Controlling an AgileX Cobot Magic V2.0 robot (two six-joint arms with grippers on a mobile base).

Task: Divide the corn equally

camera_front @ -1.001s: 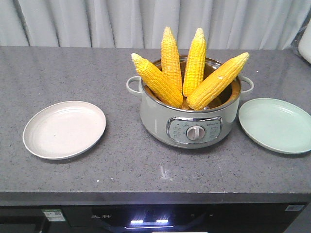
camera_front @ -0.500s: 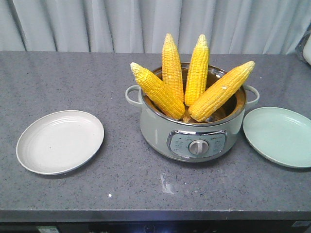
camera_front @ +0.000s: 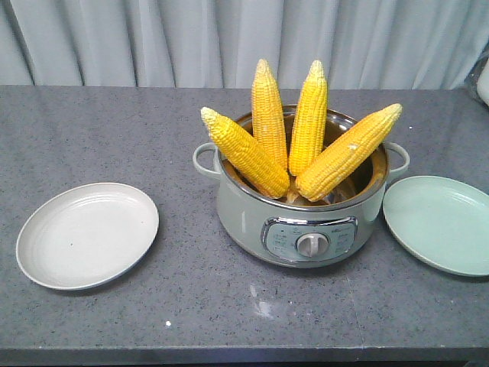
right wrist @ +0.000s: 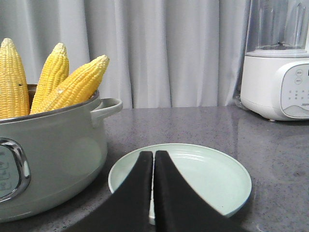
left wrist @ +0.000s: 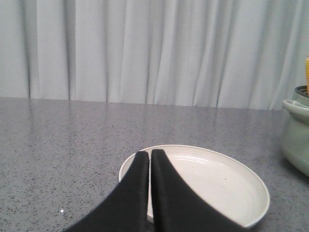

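Several cobs of corn (camera_front: 269, 115) stand fanned out in a grey-green electric pot (camera_front: 306, 225) at the middle of the counter; three of them (right wrist: 72, 84) show in the right wrist view. A cream plate (camera_front: 88, 233) lies left of the pot and a pale green plate (camera_front: 443, 222) lies right of it. My left gripper (left wrist: 149, 153) is shut with nothing in it, in front of the cream plate (left wrist: 227, 183). My right gripper (right wrist: 153, 154) is shut and empty, in front of the green plate (right wrist: 207, 174). Neither gripper appears in the front view.
The pot (right wrist: 48, 154) has side handles (right wrist: 106, 107) and a front dial panel (camera_front: 309, 241). A white blender base (right wrist: 277, 79) stands at the back right of the counter. A curtain hangs behind the grey speckled counter (camera_front: 114, 130). The counter's front edge runs along the bottom.
The front view has shifted forward: the pot and plates sit lower in frame, and the counter's front face has dropped out of view. The corn has not moved.
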